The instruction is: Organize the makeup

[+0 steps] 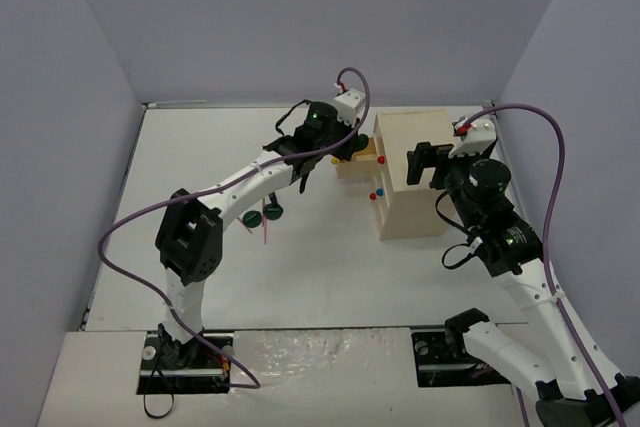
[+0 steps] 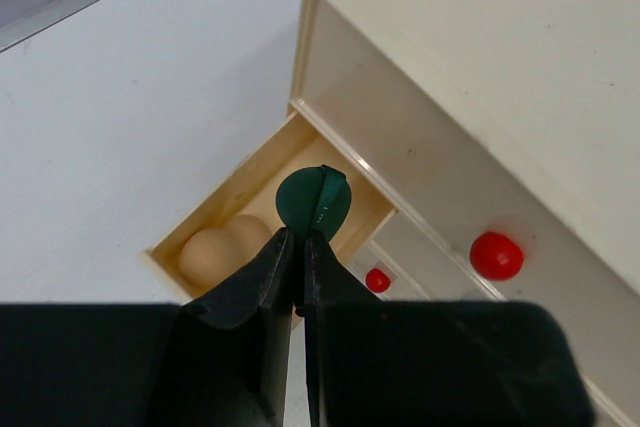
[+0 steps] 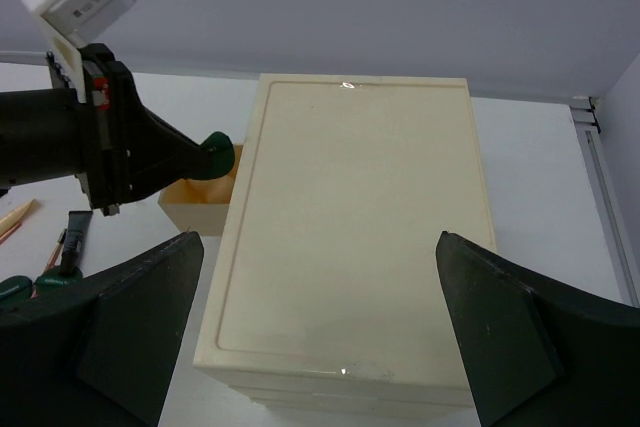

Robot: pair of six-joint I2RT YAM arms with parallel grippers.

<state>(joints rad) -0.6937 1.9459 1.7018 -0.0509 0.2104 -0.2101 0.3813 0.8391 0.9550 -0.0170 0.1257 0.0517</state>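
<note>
A beige wooden drawer box stands on a white table. It is directly beneath my right gripper and just to the right of my left gripper. An upper drawer is pulled out of the box, its open tray lying just below and ahead of my left fingertips. On the box front, to the right of that hand, sits a large red knob. A smaller red knob sits closer beside my fingers. Plain grey walls rise beyond both hands.

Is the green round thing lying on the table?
No, the left gripper pinches the green makeup sponge over the open drawer.
</note>
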